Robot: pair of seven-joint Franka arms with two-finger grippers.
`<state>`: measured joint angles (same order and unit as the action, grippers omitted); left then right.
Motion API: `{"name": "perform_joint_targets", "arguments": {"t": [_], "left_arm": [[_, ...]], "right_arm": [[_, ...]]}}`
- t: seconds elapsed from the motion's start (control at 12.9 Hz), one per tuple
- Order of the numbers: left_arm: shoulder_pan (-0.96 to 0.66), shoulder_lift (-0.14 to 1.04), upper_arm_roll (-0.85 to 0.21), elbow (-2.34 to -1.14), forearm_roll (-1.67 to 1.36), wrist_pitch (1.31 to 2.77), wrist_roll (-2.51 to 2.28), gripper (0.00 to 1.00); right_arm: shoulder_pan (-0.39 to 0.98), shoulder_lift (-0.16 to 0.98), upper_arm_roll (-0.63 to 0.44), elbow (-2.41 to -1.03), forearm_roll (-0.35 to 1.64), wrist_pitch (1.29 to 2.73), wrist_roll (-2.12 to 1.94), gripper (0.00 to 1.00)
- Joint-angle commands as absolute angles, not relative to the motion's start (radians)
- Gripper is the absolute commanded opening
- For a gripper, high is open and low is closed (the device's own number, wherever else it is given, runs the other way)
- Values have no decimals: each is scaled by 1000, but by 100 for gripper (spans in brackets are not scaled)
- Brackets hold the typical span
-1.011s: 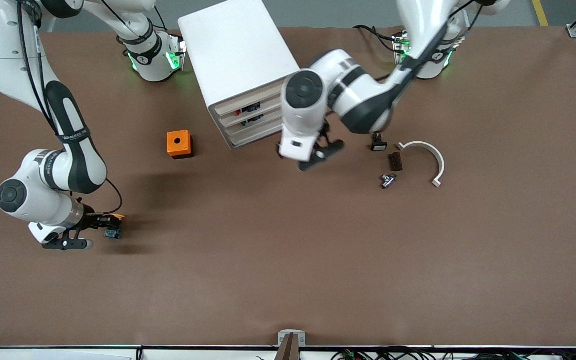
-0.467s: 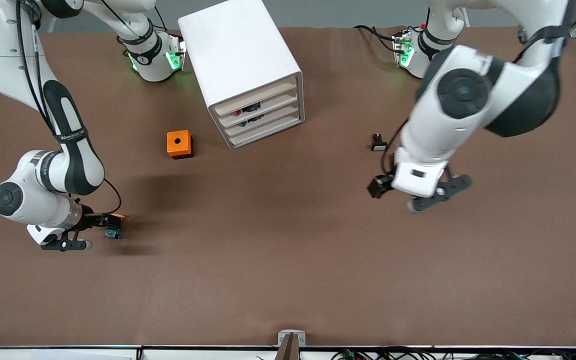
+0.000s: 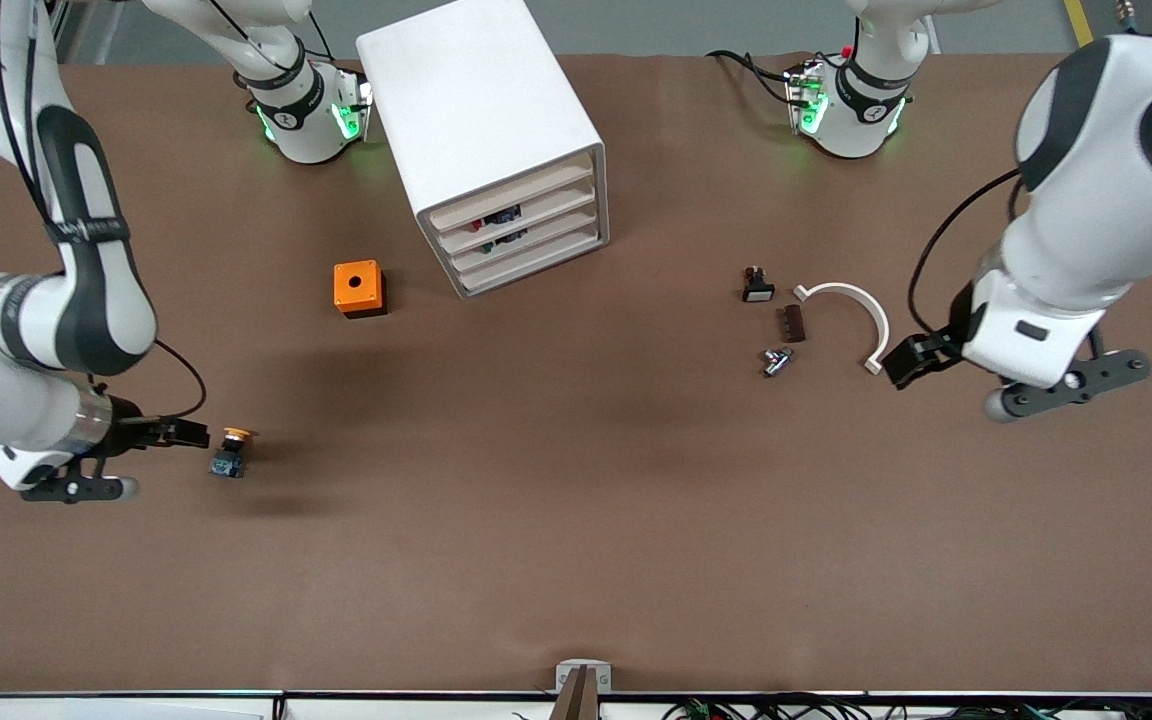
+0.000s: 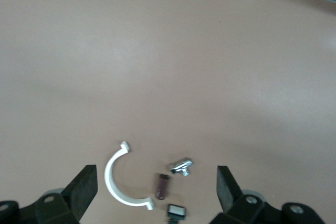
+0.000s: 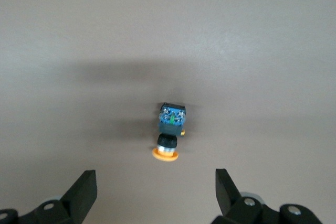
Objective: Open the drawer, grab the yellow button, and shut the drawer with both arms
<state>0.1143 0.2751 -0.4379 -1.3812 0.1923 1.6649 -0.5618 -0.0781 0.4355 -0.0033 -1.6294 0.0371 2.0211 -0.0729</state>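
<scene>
Risk: the button (image 3: pixel 230 455), lying on its side on the table (image 3: pixel 576 560) well below the wide-open, empty right gripper (image 3: pixel 181 432), could roll if the fingers clip it. It shows an orange cap on a black and blue-grey body. The drawer (image 3: pixel 511 195) sits flush in the cabinet (image 3: pixel 466 100). The left gripper (image 3: pixel 921 355) hangs wide open, empty, over the table near a white curved bracket (image 3: pixel 861 315).

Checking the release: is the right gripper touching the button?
Apart. The right wrist view shows bare table between the open right gripper and the button.
</scene>
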Motion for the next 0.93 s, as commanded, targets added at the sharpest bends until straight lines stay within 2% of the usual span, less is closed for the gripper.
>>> {"name": "perform_joint_targets", "arguments": {"t": [0.0,0.16,0.39,0.78,0.86], "left_arm": [[147,235,-466,-1390,184,1609,-512,100],[109,183,-424,-1404,170,1569,-488,100],[-81,105,-192,-1449,143,1532,-421,100],[-190,-12,30,-1564,19,1537,-243,100],[-189,-24,43,-1583,-1,1543,-232,100]], "right_arm": [[-58,289,3,-1657,41,1954,34,100],[-51,214,3,-1631,38,1866,49,100],[-51,94,5,-1597,44,1708,80,100],[-41,-47,5,-1605,31,1634,90,100],[-41,-60,3,-1606,26,1622,94,100]]}}
